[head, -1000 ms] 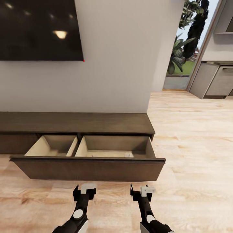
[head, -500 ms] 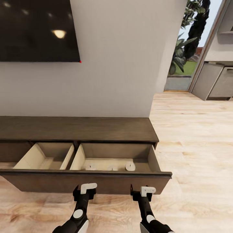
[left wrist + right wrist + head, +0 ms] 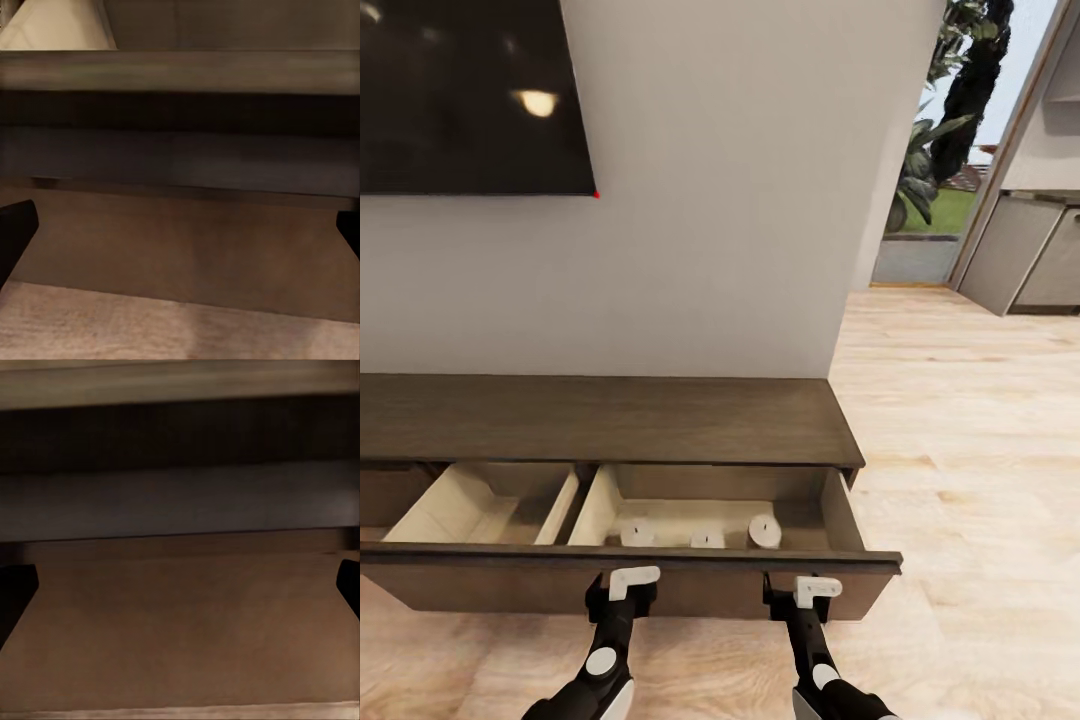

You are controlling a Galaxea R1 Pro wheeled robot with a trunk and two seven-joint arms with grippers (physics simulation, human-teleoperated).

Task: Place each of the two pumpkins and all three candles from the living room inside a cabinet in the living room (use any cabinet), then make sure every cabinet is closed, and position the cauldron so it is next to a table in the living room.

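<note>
Closer now than a second ago: the whole head view has shifted, so that's the camera moving in on the cabinet (image 3: 610, 420), and the drawer has started sliding in too. Its pulled-out drawer (image 3: 640, 575) sits lower in view and you can see further into it than before.

Three candles (image 3: 708, 539) sit in the drawer's right compartment, in a row along the front wall: one toward the divider, one in the middle partly hidden by the front edge, and one lying tilted toward the right wall. Left compartment shows just pale interior from here.

Left gripper (image 3: 622, 592) and right gripper (image 3: 801, 597) are both right up against the drawer's dark front panel, side by side; touching it or just short of it, can't tell. In each wrist view the dark fingers (image 3: 15, 232) sit at opposite edges with the wood front between them, so both are spread wide with nothing held; same on the right (image 3: 16, 589).

TV (image 3: 460, 95) is on the wall above, wood floor (image 3: 960, 450) runs off to the right.
</note>
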